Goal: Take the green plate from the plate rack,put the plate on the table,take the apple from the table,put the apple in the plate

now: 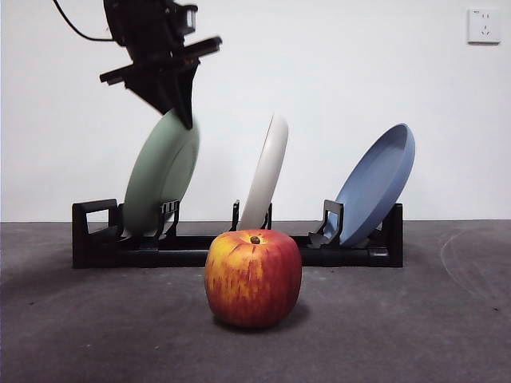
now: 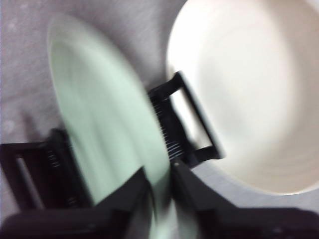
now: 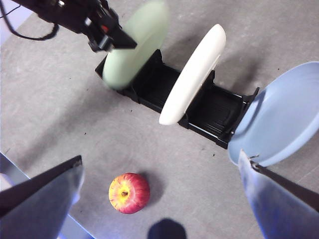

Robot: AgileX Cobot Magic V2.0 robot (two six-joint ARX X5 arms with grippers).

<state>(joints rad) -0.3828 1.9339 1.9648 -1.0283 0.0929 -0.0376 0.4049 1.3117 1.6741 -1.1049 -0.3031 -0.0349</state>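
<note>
The green plate [image 1: 160, 179] leans in the left end of the black plate rack [image 1: 200, 251], its lower edge down in the rack. My left gripper [image 1: 182, 108] comes down from above and is shut on the plate's top rim; in the left wrist view its jaws [image 2: 159, 191] hold the blurred plate [image 2: 104, 124] between them. It also shows in the right wrist view [image 3: 112, 39] on the plate [image 3: 137, 42]. The red apple [image 1: 253, 278] stands on the table [image 1: 80, 335] in front of the rack, also seen from the right wrist [image 3: 129, 192]. My right gripper [image 3: 160, 158] hangs open, high above the apple.
A cream-white plate [image 1: 267, 171] stands in the rack's middle and a blue plate [image 1: 379, 183] leans at its right end. A wall socket [image 1: 484, 25] is at the back right. The table's near edge shows in the right wrist view [image 3: 30, 172].
</note>
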